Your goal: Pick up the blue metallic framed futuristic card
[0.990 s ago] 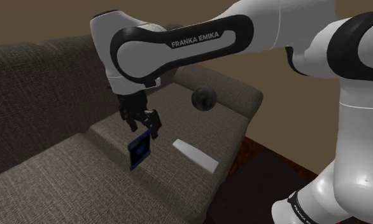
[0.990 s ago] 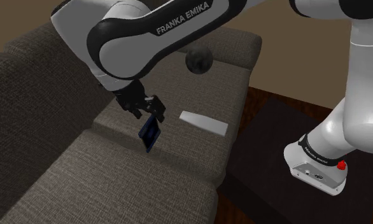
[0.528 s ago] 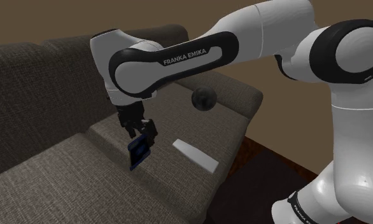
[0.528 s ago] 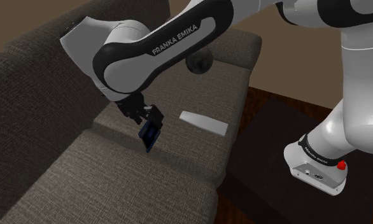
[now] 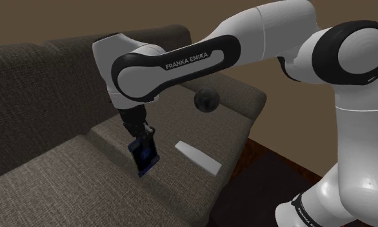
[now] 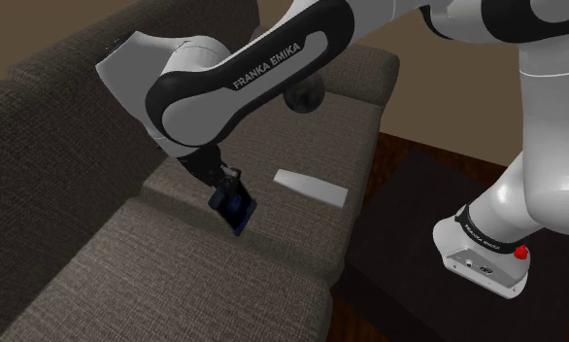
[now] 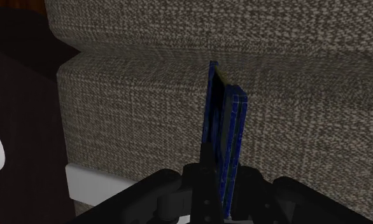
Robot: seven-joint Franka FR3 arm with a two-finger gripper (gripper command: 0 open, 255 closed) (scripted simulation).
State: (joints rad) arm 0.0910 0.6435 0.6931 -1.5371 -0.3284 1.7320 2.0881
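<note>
The claw is closed on the card, clamping its upper end. In the wrist view the card stands edge-on between the fingers. The card sits left of centre in the shoulder view, over the sofa seat. Since 0.5 s ago the wrist has rotated, and the card's lower end now points lower right instead of lower left. The ball and the white slab have not moved.

White arm stretched out and bent downward, wrist pointing down, black gripper clamped on a blue card
</note>
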